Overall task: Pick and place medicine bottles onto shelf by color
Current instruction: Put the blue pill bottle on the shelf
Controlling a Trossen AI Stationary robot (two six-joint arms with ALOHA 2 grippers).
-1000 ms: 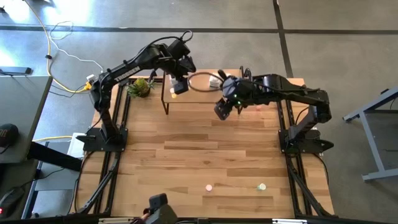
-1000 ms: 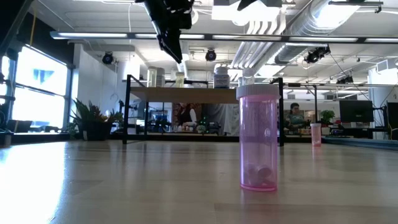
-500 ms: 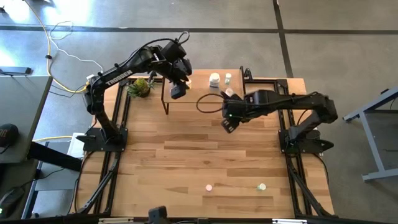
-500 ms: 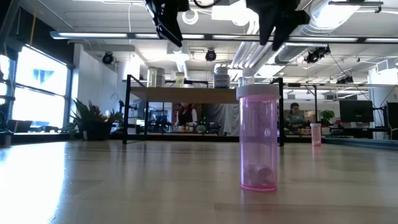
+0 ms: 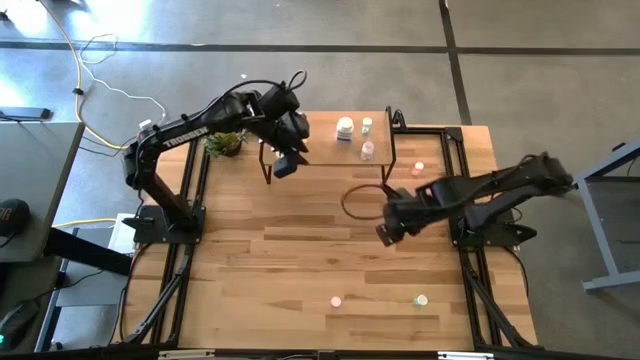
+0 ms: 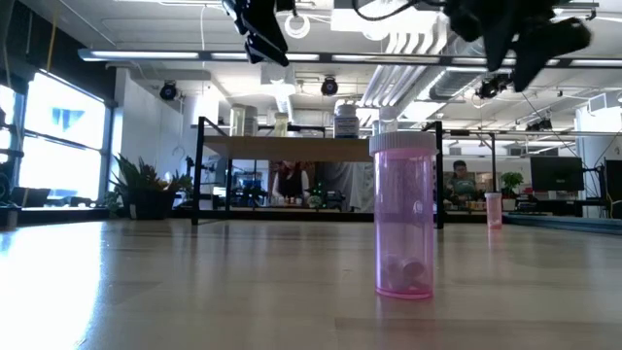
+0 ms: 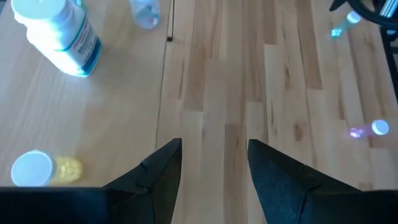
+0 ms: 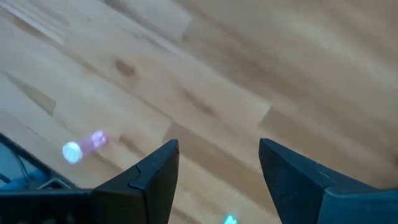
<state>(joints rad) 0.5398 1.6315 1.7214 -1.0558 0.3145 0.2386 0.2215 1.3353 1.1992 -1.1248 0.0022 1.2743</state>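
Left tool (image 5: 285,165): released, empty, above the shelf (image 5: 325,150) edge.
Right tool (image 5: 385,234): released, empty, over mid-worktop (image 5: 300,260).
Pink bottle (image 5: 336,301): upright, near worktop edge.
Green bottle (image 5: 421,299): beside it, apart.

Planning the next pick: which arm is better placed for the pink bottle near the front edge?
Right, probably. The right gripper is open, empty, over mid-table, nearer the pink bottle. The left gripper, also open, hangs at the shelf.
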